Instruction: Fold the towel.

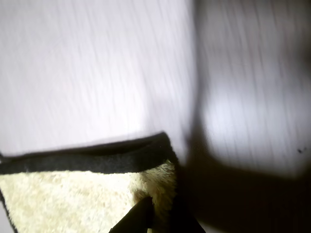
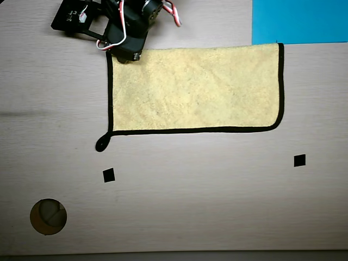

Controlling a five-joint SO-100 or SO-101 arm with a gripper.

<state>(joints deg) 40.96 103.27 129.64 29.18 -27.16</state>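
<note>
The hand (image 2: 126, 54) is at the top-left corner of the towel (image 2: 196, 89) in the overhead view, so I judge the first fold is done and the second is only starting.
In the wrist view dark fingertips (image 1: 141, 218) press into the pile near the black edging; the hand seems to pinch the corner, but I cannot tell for sure. The towel lies folded in half on the pale wooden desk (image 2: 217, 196), its upper right edge touching a blue sheet (image 2: 299, 22). Next, the corner must be lifted and carried across.

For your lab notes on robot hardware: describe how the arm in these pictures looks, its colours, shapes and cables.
In the overhead view the arm is black and blocky, built of boxy segments, with white and red cables looping across its top. In the wrist view only dark, pointed jaw tips show at the bottom edge; no markings are readable.
</note>
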